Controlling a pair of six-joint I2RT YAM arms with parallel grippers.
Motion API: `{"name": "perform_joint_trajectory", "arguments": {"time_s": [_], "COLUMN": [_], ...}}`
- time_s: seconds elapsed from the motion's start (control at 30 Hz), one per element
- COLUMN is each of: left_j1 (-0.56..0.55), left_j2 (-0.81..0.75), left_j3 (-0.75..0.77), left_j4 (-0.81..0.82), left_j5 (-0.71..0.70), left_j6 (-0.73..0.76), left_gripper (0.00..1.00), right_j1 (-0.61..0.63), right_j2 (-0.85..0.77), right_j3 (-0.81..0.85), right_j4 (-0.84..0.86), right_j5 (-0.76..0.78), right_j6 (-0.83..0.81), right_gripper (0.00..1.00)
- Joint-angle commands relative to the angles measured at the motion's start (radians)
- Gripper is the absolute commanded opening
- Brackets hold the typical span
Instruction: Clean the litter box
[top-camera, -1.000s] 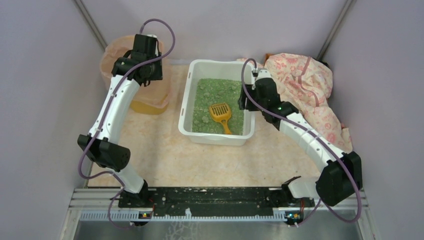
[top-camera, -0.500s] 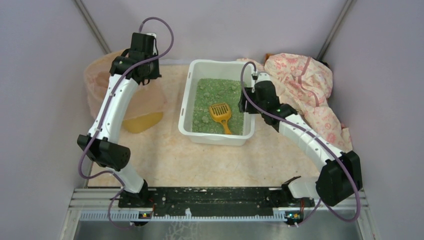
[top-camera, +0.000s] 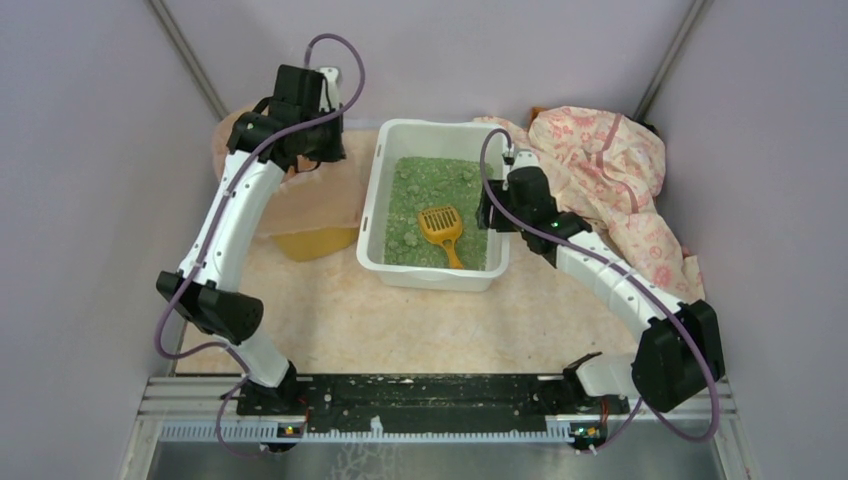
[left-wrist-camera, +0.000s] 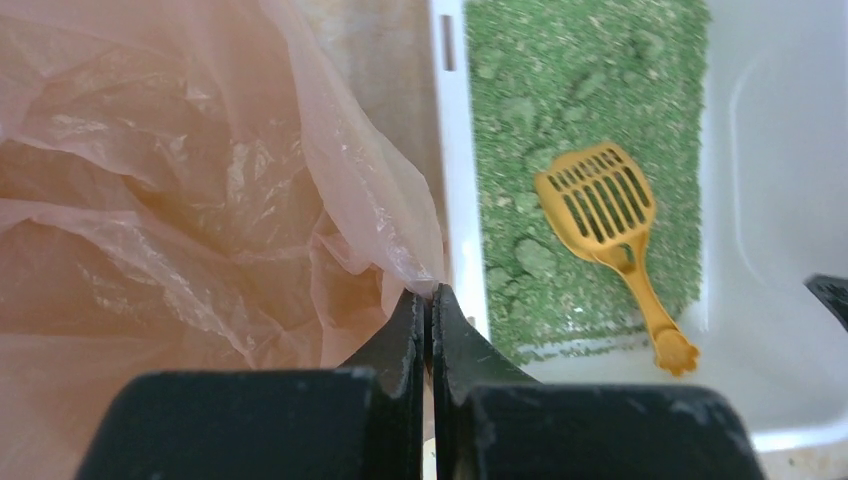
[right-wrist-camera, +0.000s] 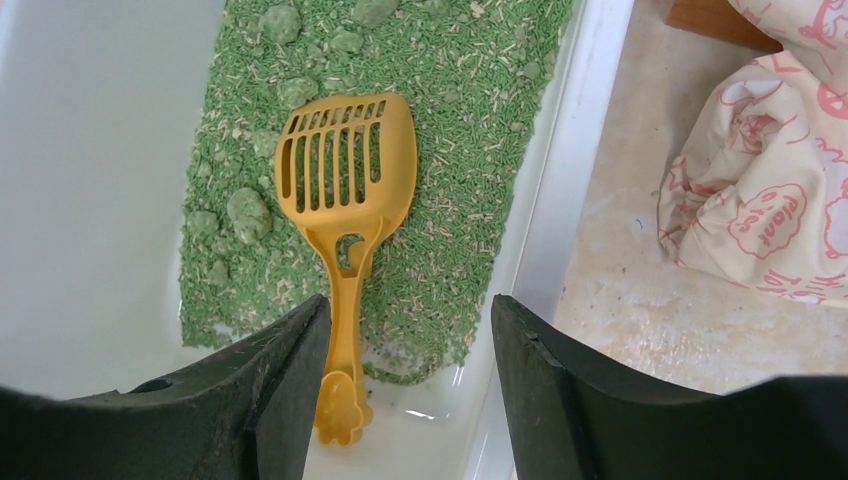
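I see one litter box (top-camera: 430, 277) on the worktop (top-camera: 420, 330), in the middle and a bit to the far side. It is a white tub with green litter (top-camera: 440, 180) in it. The litter covers most of the bottom, but the near end shows bare white. A few green clumps (right-wrist-camera: 247, 212) sit in the litter.

One yellow scoop (top-camera: 441, 227) lies in the box, on the near right part of the litter. Its slotted head points far and its handle points near. The end of the handle rests on the bare white bottom.

To the left of the box stands one yellow bin (top-camera: 305, 242) with one peach bag (left-wrist-camera: 150, 200) in it. The bag is pulled up and across toward the box.

I have two tools. My left tool (left-wrist-camera: 429, 296) is high at the far left, just beside the left rim of the box. Its fingers are pressed tight together, and they pinch the thin edge of the bag.

My right tool (right-wrist-camera: 408, 300) hangs over the right rim of the box, to the right of the scoop handle and farther back. Its fingers stand apart and hold nothing.

One pink flowered cloth (top-camera: 610, 170) lies in a heap on the right. Its edge reaches the far right corner of the box.
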Motion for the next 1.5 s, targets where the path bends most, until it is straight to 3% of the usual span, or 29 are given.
{"name": "perform_joint_trajectory", "arguments": {"time_s": [0.0,0.23,0.27,0.43,0.6,0.87,1.1,1.23,1.47], "left_j1": [-0.068,-0.097,-0.097,-0.097,-0.097,-0.097,-0.097,-0.097,-0.096], "left_j2": [-0.054,-0.123,-0.132,-0.165,-0.193,-0.299,-0.437,-0.492,-0.553], "left_j3": [-0.007,-0.152,-0.167,-0.216,-0.236,-0.297,-0.422,-0.499,-0.583], "left_j4": [0.027,0.066,0.068,0.072,0.082,0.196,0.320,0.378,0.424], "left_j5": [0.092,0.097,0.091,0.053,0.001,0.016,0.092,0.173,0.153], "left_j6": [-0.018,-0.022,-0.024,-0.032,-0.038,-0.031,-0.014,-0.021,-0.035], "left_gripper": [0.00,0.00,0.04,0.65,0.97,0.99,0.99,0.99,0.99], "right_j1": [0.009,0.009,0.009,0.014,0.055,0.112,0.162,0.177,0.188], "right_j2": [-0.027,-0.033,-0.032,-0.015,-0.007,0.075,0.161,0.101,-0.085], "right_j3": [-0.003,-0.006,-0.005,0.022,0.087,0.166,0.117,0.037,-0.138], "right_j4": [0.044,0.046,0.048,0.038,0.016,-0.003,-0.042,-0.061,-0.162], "right_j5": [0.001,0.002,0.001,-0.010,0.037,0.042,0.042,0.044,0.055], "right_j6": [0.005,0.003,0.004,0.000,-0.042,-0.071,-0.059,-0.032,0.004], "right_gripper": [0.61,0.61,0.61,0.66,0.67,0.67,0.65,0.65,0.65]}}
